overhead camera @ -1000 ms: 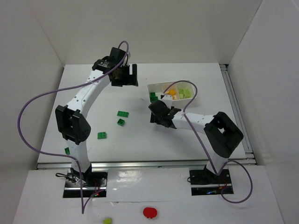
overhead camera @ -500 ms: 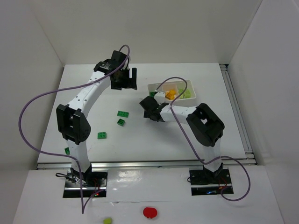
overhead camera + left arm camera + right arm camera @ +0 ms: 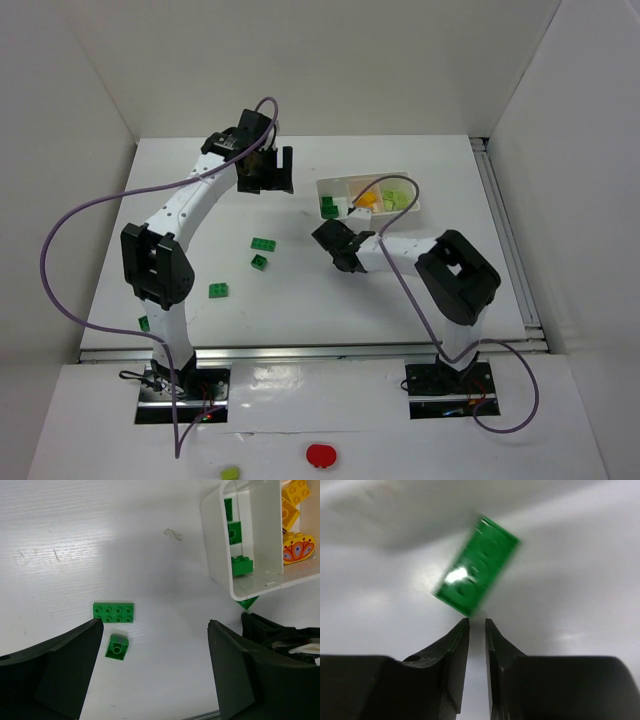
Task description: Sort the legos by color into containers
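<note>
A matte white table point(image 3: 300, 290) bears a glossy white three-compartment tray point(image 3: 214, 540): dark green studded bricks point(image 3: 235, 530) in its end compartment, orange bricks point(image 3: 295, 495) next door. The left gripper point(image 3: 155, 680) hangs spread wide, empty. The right gripper point(image 3: 477, 622), fingers nearly pressed together on nothing, points at a blurred green brick point(image 3: 477, 572). An eight-stud green plate point(image 3: 113, 612) and a smaller brick point(image 3: 116, 646) lie loose beside each other.

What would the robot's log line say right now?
left gripper open, hovering | right gripper nearly shut, tips at green lego brick | tray partly filled
</note>
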